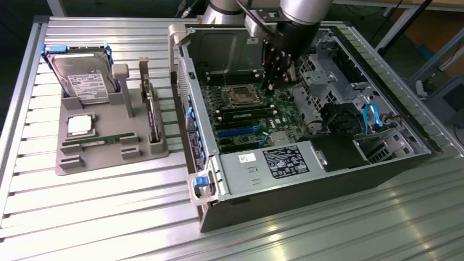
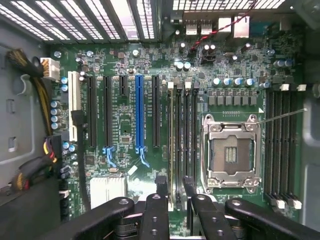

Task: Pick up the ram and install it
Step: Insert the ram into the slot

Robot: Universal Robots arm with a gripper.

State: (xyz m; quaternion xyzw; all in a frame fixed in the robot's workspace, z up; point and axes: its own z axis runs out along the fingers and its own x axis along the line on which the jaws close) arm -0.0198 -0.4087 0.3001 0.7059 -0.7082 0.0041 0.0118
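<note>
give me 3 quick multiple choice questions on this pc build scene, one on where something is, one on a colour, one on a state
1. Where is the ram stick?
A. in the grey tray beside the case
B. on the power supply
C. on the processor socket

2. What colour is the long slot that stands out among the black ones on the motherboard?
A. red
B. orange
C. blue

3. What state is the processor socket in?
A. under a fan
B. empty
C. holding a chip

Answers:
1 A, the ram stands on edge in the grey tray, outside the case.
2 C, the blue slot sits between black slots.
3 B, the processor socket shows bare contacts inside its metal frame.
</note>
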